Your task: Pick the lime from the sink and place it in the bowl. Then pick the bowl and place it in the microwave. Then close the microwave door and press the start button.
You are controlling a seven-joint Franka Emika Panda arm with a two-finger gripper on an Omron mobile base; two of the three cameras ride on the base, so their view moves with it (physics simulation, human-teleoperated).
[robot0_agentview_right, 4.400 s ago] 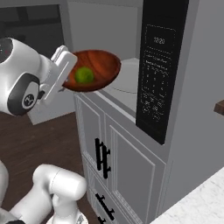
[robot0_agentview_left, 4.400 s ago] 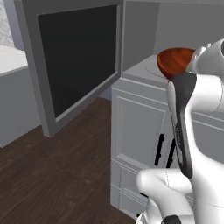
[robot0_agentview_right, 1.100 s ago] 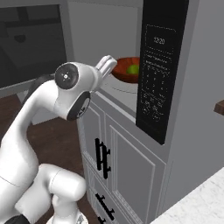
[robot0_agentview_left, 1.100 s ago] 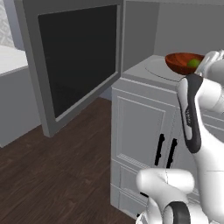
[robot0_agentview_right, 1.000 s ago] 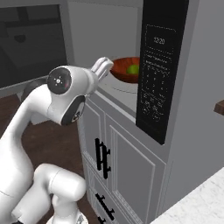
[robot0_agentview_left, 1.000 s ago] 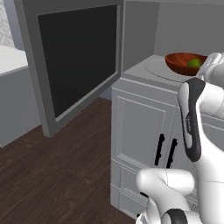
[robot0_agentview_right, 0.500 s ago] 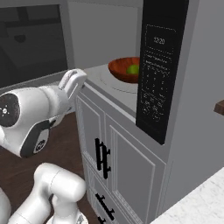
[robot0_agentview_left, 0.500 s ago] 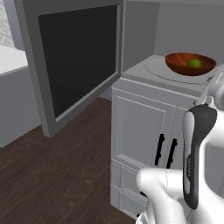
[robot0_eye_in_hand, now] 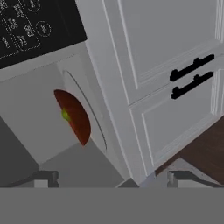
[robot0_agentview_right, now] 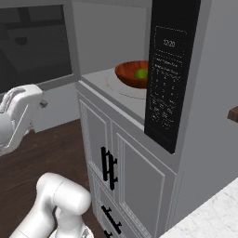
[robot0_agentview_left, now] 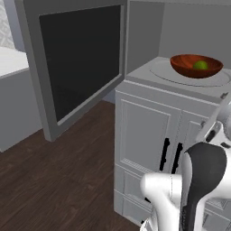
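Note:
The reddish-brown bowl rests on the glass turntable plate inside the microwave. The lime lies in it. The microwave door stands swung wide open to the left. My gripper is open and holds nothing. It is drawn back out in front of the microwave, well apart from the bowl. The dark control panel with its buttons is on the microwave's right. The sink is out of view.
Grey cabinet doors with black handles sit below the microwave. Dark wood floor spreads to the left. A pale counter corner shows at the lower right. My white arm hangs left of the cabinet front.
My arm has pulled back out of the microwave and down, away from the bowl. The bowl with the lime stays on the turntable.

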